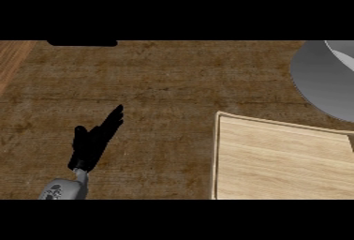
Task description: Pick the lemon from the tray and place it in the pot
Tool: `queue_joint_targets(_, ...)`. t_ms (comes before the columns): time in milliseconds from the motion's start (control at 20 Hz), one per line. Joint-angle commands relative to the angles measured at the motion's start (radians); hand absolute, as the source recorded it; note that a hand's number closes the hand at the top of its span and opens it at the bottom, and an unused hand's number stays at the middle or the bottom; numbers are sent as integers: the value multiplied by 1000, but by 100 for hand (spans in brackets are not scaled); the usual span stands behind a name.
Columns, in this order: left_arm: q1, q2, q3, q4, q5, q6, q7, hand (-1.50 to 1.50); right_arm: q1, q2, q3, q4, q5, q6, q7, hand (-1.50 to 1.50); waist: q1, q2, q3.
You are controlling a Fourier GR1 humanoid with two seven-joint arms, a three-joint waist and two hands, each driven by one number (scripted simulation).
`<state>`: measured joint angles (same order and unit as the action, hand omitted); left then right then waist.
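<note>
From where I stood, the worry was the lemon itself: I could not see it anywhere. The part of the tray (276, 161) showing at the lower right of the frame was bare pale wood, so the fruit was either further along the tray beyond the frame's edge or not there at all. A reach towards something out of sight looked likely to miss, or to nudge a round fruit so that it rolled against the tray's raised rim. The pot (319, 77) sat at the upper right, cut off by the frame edge and just beyond the tray's far corner. Its wall looked tall enough that a low carry could clip it and shift it.

The left robot hand (93, 140) lay at the lower left, well apart from the tray. It was open and held nothing, its fingers straight and pointing towards the upper right over the bare desk (159, 79). Its grey forearm (63, 188) came in from the bottom edge. The right robot hand was not in sight.
</note>
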<state>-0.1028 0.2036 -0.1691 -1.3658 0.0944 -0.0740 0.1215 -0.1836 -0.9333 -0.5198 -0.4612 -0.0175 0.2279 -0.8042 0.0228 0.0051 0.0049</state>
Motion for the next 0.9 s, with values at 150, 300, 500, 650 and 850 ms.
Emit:
queue_joint_targets(150, 22, -63, -50, -24, -43, 32, 24, 0, -164, -119, 55, 47, 92, -77, 98, 150, 2, 0, -3)
queue_joint_targets(300, -17, -17, -2, -10, -25, -6, 33, 0, -282, -106, 119, 34, 149, -110, 193, 150, 3, 0, -4)
queue_joint_targets(500, -29, -29, 22, 37, -7, -24, 6, 0, -403, -138, 173, 44, 208, -96, 275, 150, 6, 3, -4)
queue_joint_targets(650, 2, -15, 16, 11, -21, -28, -4, 0, -471, -73, 251, 30, 284, -145, 345, 150, 14, 3, -4)
queue_joint_targets(850, 11, -16, 22, 9, -11, -44, 2, 0, -585, -81, 311, 65, 361, -128, 426, 150, 22, 5, -4)
